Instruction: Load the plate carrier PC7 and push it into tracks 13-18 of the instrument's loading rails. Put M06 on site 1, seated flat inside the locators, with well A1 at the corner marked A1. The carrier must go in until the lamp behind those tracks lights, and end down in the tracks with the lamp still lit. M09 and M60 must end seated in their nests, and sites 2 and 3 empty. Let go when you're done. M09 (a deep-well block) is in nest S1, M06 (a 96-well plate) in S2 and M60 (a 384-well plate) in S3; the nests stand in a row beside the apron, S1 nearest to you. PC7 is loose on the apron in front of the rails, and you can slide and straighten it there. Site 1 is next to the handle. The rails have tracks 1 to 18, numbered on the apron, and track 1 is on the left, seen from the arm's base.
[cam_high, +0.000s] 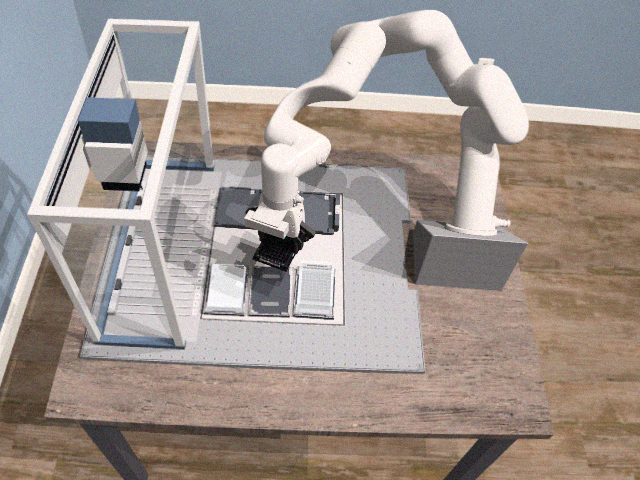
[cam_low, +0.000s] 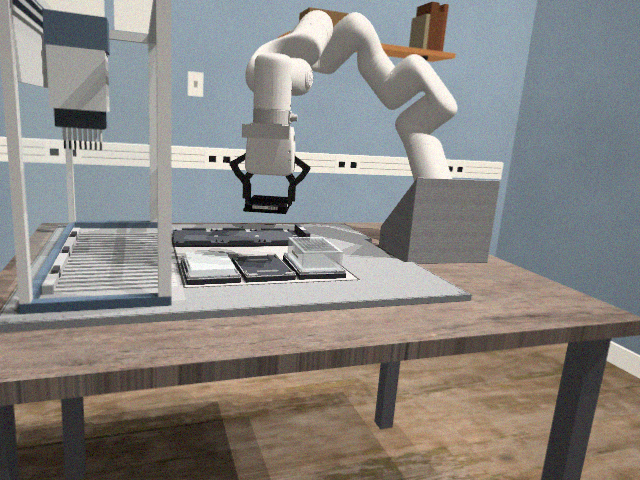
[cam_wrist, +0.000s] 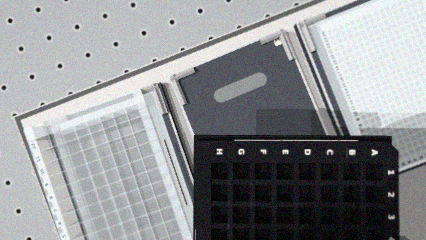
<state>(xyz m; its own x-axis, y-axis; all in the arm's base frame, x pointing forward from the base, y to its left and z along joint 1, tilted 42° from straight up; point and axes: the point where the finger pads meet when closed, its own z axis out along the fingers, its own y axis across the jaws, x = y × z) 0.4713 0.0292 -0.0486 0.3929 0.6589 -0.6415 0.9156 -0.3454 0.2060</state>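
Nearest the desk edge sits the row of nests: the deep-well block M09 in its nest at one end, the 384-well plate M60 at the other, and between them the middle nest S2, dark and bare. Above that, I've got my end effector hanging in the air, well above the nests, fingers pointing straight down. It's clamped wide across the black 96-well plate M06, gripping its two sides, plate level. In my wrist view the plate's row letters run H to A along its top edge, with column numbers starting down the right-hand side, and the nests below look turned at an angle to it. My wrist stands upright, my forearm rises to a high elbow, then arches back down to my grey pedestal. Beyond the nests, the dark carrier PC7 lies on the apron, beside the rails under the white frame.
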